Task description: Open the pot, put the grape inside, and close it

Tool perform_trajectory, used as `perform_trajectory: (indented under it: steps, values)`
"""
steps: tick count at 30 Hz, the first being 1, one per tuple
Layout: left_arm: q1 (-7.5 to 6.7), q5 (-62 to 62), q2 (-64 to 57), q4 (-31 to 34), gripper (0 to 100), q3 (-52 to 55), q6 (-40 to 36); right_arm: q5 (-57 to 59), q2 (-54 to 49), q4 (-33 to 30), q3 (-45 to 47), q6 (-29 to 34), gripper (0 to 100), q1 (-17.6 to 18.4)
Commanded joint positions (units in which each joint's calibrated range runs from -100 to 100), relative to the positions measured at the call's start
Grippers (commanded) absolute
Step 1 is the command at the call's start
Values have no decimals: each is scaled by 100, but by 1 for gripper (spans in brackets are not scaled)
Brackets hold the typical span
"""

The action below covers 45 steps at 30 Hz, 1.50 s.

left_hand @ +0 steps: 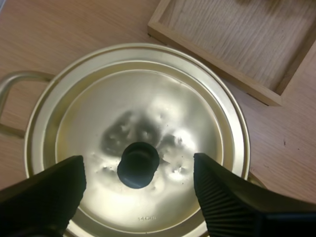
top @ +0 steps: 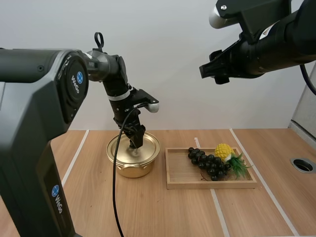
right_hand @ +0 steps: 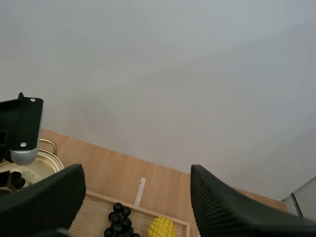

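Nothing done yet: lid (left_hand: 148, 98) still on pot (top: 129, 167), left gripper (left_hand: 139, 165) wide open astride the knob (left_hand: 138, 162), grapes (top: 207, 163) on the tray (top: 180, 183), right gripper (right_hand: 136, 185) wide open, empty, raised well away.

Lid (left_hand: 148, 98) on pot (top: 129, 170), left of tray (top: 212, 185) — grapes (top: 207, 163), pineapple (top: 223, 150) in tray.

A robotics lab setup: a wooden table (top: 163, 212) marked with white tape lines (top: 75, 158) before a plain wall (top: 168, 59).

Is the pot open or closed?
Closed. The lid sits flat on the pot, its black knob between the open fingers of the left hand.
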Motion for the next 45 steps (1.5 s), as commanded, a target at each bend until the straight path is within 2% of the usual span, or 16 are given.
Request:
perform_trajectory:
  steps: [1, 29, 30, 32, 34, 35, 45]
  values:
    - [-18, 9, 70, -82, 100, 19, 21, 31, -26, 19, -56, -30, 100, -25]
    - [-18, 9, 314, -82, 100, 19, 15, 31, -26, 173, -56, -29, 100, -25]
    - [-18, 9, 314, -82, 86, 19, 3, 31, -26, 173, -56, -29, 100, -25]
    - [-18, 9, 314, -82, 51, 19, -23, 31, -26, 173, -56, -29, 100, -25]
    - [-18, 9, 314, -82, 8, 19, -23, 31, -26, 173, -56, -29, 100, -25]
    - [-18, 9, 314, -69, 0, 19, -1, 31, -26, 173, -56, -29, 100, -25]
    - [-18, 9, 248, -45, 0, -94, 48, 66, -26, 175, -56, -29, 100, -25]
